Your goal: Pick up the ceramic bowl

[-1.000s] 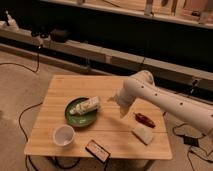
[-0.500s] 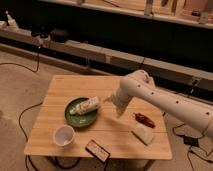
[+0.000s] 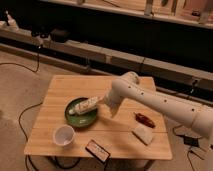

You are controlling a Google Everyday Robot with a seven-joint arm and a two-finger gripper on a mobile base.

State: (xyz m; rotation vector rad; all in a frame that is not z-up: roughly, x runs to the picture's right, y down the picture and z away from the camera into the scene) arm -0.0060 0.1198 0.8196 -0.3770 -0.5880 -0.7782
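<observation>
Showing the ceramic bowl (image 3: 86, 119), shallow, dark green and glossy, lying flat on the left half of a pale wooden desk (image 3: 62, 90). Reaching toward it from the right on a white arm (image 3: 150, 100), moving the tool toward the pale object lying across the bowl's inside. Leaving the tool's jaws apart. Judging the approach as still under way, with gripping and lifting not yet done. Showing, nearer the front edge, a white cup (image 3: 64, 135) just beside the bowl and a dark flat device (image 3: 97, 150); further right, a reddish packet (image 3: 143, 119) and a pale block (image 3: 144, 134).
</observation>
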